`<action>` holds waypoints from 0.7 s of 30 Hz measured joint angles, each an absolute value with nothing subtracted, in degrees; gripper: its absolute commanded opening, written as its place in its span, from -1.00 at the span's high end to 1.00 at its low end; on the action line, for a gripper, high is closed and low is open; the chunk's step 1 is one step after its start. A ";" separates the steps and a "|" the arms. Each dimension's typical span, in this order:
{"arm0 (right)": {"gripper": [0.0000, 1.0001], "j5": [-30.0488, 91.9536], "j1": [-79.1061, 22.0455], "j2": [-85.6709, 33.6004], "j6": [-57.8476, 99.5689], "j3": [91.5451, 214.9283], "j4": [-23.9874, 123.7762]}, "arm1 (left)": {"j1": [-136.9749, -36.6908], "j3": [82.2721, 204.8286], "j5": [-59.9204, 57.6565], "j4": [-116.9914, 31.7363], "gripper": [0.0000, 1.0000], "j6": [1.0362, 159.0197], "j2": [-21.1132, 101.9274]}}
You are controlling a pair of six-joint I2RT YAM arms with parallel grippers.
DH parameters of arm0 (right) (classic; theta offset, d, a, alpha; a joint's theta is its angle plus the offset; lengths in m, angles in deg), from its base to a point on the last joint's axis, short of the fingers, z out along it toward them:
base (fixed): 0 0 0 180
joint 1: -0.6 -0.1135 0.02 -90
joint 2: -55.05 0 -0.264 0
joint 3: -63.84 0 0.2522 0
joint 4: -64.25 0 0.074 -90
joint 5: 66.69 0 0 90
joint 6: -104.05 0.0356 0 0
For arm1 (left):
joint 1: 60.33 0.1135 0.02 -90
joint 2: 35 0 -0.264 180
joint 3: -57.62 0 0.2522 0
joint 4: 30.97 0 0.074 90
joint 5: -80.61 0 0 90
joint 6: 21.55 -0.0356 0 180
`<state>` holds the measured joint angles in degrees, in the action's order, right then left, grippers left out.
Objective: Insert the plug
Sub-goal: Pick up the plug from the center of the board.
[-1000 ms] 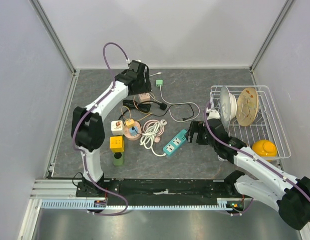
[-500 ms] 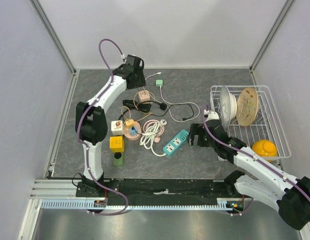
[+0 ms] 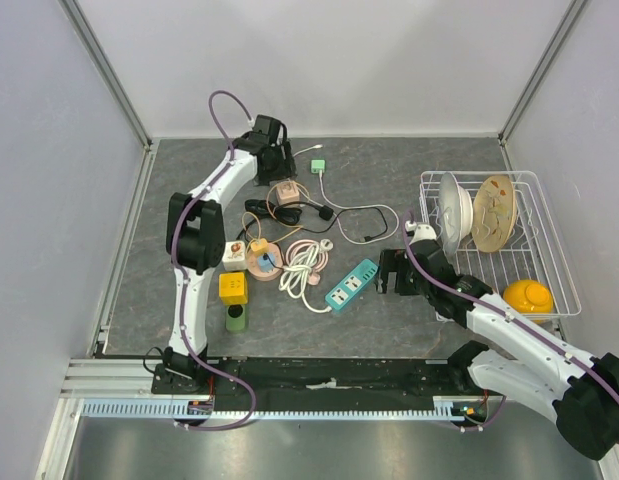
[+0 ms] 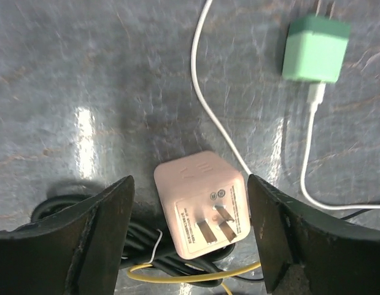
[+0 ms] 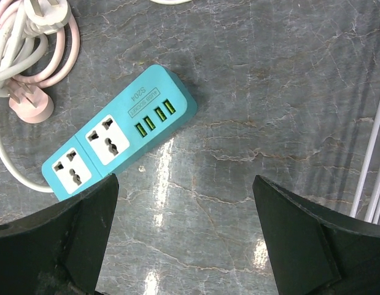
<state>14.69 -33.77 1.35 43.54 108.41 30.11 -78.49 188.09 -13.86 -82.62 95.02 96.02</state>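
1. My left fingers have swung out toward the far wall and come back. They now hang over the pink plug, one on each side of it, with a gap showing only on the left side.
2. Over that same second they narrowed and spread again. Right now they are released and hold nothing.
3. The plug has not moved. It lies on the counter on top of a black cable, prongs facing up at my wrist camera. From overhead it is at about 11 o'clock from the middle of the counter.
4. A green charger sits at 1 o'clock from the plug in my left wrist view, well apart, so I judge it is out of the way.
5. My right fingers have barely shifted. They are spread wide and empty, just beside the far-right end of the strip.
6. The strip lies flat, sockets up, at 10 o'clock in my right wrist view. Overhead it is at about 5 o'clock from the plug, and the two are well apart.
7. For the task, I read this as lined up for the pick but not yet gripping. Nothing is inserted.
8. With the prongs up, I expect I must turn the plug over after lifting it. The cable beneath may let it rock as I close.
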 measured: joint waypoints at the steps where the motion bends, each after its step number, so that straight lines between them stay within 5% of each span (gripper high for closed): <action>1: -0.96 14.89 -33.77 1.35 43.56 108.41 30.11 | -78.75 186.99 -13.23 -82.34 -0.64 95.04 96.00; 21: -0.96 15.50 -33.77 6.10 46.21 106.44 29.71 | -82.97 179.52 -16.92 -81.16 -0.58 95.47 95.04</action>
<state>15.50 -33.77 6.10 46.21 106.44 29.71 -82.97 179.52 -16.92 -81.16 95.47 95.04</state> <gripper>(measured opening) 0.982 0.796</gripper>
